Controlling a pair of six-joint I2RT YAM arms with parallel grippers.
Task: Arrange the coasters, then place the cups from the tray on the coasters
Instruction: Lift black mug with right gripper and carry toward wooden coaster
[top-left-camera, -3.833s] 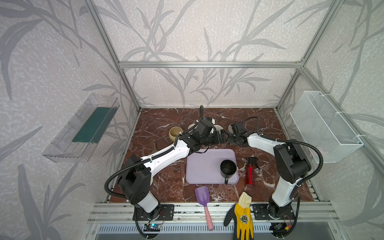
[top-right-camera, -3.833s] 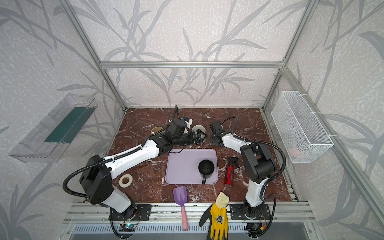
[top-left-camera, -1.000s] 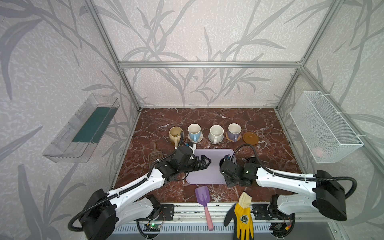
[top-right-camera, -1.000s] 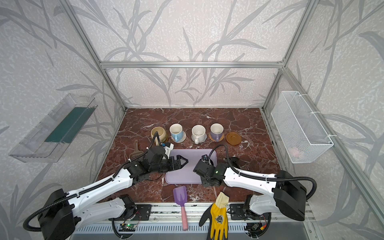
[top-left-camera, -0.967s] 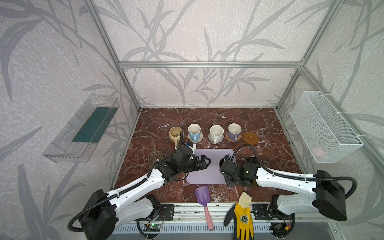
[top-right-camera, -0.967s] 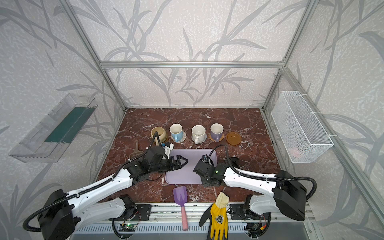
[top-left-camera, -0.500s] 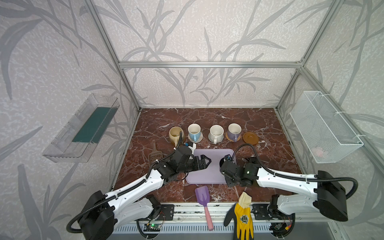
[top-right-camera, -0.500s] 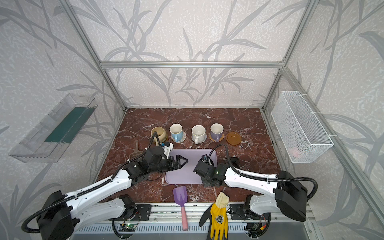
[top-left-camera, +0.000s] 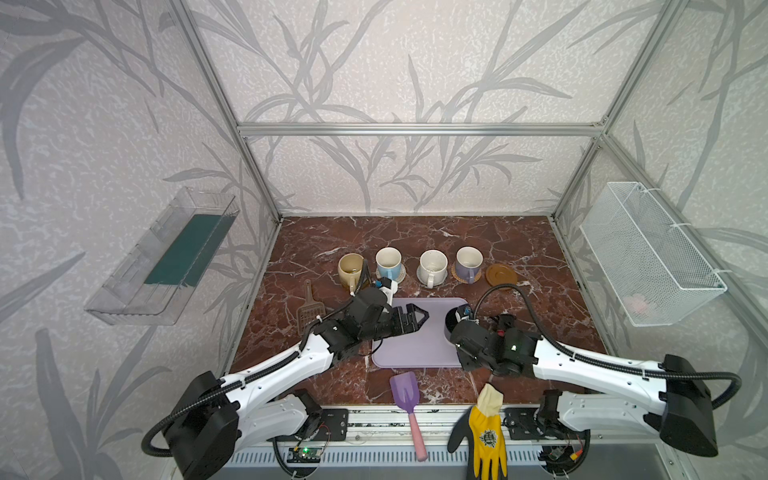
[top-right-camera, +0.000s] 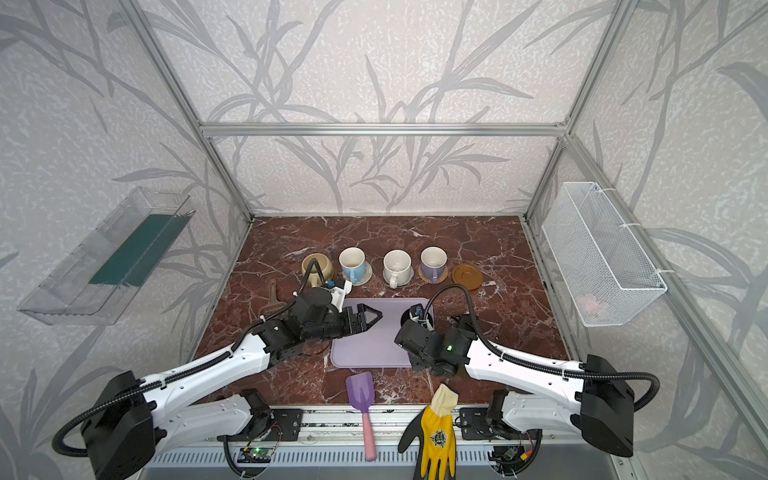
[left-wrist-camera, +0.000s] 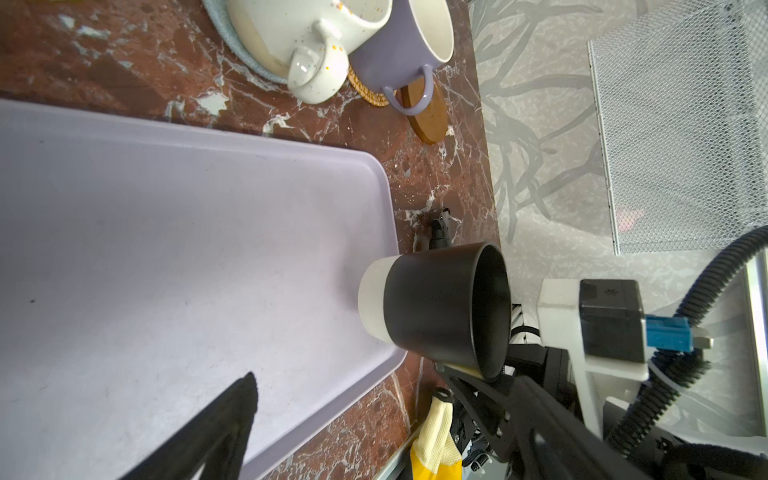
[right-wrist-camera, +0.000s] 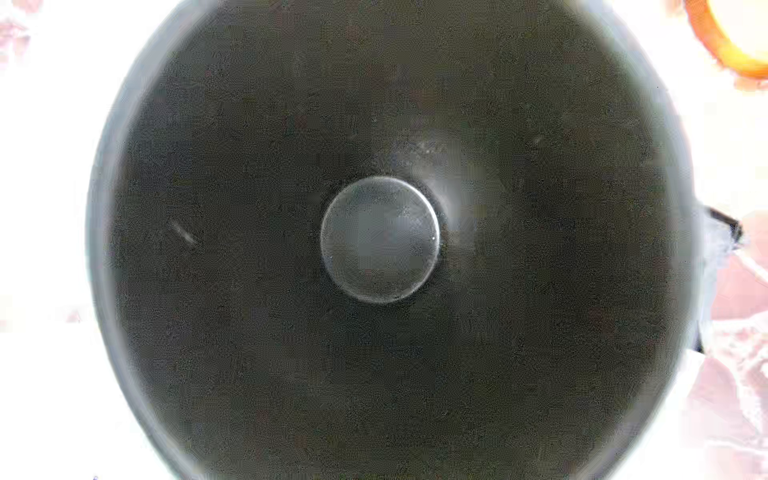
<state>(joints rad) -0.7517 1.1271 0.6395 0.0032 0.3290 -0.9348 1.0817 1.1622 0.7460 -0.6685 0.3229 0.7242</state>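
Black cup (left-wrist-camera: 432, 303), the only one on the tray (top-left-camera: 415, 349), is shown upright at the tray's right end, clenched at its near side by the right pincer (left-wrist-camera: 465, 372); the exact hold is hidden. Its upright axis is looked straight down by the right wrist camera. The one bare coaster (top-left-camera: 501, 275) lies beyond the cup, farther from the robot and slightly rightward, ending the row; the right arm is judged nearer. The left pincer (top-left-camera: 419, 318) is shown released over the tray's left part.
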